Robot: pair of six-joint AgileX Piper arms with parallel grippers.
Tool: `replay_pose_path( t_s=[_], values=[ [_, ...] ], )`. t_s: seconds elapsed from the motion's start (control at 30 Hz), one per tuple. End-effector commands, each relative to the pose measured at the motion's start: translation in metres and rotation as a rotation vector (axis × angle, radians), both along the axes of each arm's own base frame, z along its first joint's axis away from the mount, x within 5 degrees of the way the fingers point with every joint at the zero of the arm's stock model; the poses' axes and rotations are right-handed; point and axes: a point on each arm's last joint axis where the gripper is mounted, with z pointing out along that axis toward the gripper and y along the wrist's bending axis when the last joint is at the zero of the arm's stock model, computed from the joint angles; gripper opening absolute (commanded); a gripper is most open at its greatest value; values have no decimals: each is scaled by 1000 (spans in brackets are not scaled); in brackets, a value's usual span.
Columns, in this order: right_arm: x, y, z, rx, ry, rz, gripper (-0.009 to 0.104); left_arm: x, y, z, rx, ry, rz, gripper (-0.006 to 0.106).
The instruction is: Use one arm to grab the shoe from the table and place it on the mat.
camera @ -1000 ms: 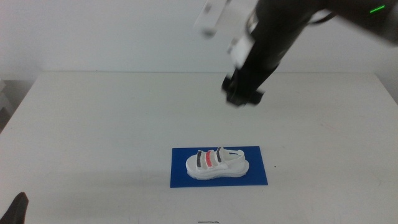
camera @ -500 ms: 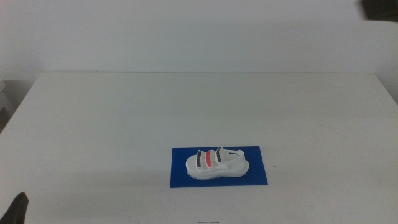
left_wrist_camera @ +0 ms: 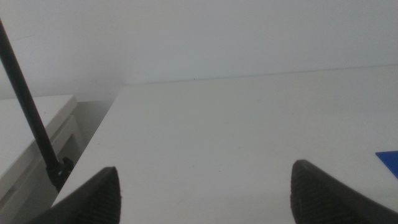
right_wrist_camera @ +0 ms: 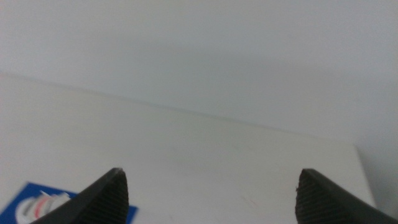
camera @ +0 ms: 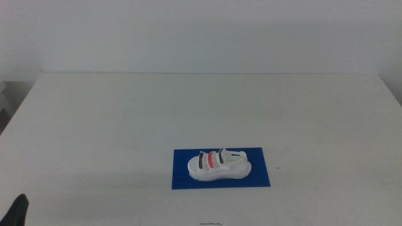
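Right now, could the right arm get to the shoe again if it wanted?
Probably yes. The shoe lies uncovered on the mat, and the right gripper, jaws open, is pulled back with nothing between them.

Bare lab-like setup: plain white table (camera: 125, 119), blank wall (camera: 188, 31).

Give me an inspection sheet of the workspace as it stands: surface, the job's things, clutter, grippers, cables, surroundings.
Surface: white table, flat, bare apart from the job's things.
Job's things: shoe lies on the blue mat, inside its edges, straps up; the mat sits toward the near edge of the table.
Clutter: nothing seen.
Grippers: left gripper open and empty, low at the table's near left corner; only a dark tip of it shows in the middle view. Right gripper open and empty, off to the right, out of the middle view, facing the back wall.
Cables: a thin dark rod or cable beside the table's left edge.
Surroundings: plain white wall; pale cabinet left of the table.
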Motion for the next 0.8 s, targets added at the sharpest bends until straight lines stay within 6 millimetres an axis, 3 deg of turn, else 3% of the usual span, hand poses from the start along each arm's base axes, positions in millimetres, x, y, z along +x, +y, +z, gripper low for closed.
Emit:
replay_pose_path(
  t_s=[0.0, 0.13, 0.23, 0.5, 0.77],
  values=[
    [-9, 0, -3, 68, -197, 34, 75, -1, 0, 10, -22, -106, -3, 94],
    [-26, -3, -48, 47, -257, 53, 75, -1, 0, 10, -22, -106, -3, 94],
    [-38, -5, -68, 62, -338, 68, 75, -1, 0, 10, -22, -106, -3, 94],
    [-53, -9, -100, 110, -389, 72, 75, -1, 0, 10, -22, -106, -3, 94],
    [-54, -9, -106, 106, -401, 74, 75, -1, 0, 10, -22, -106, -3, 94]
  ],
)
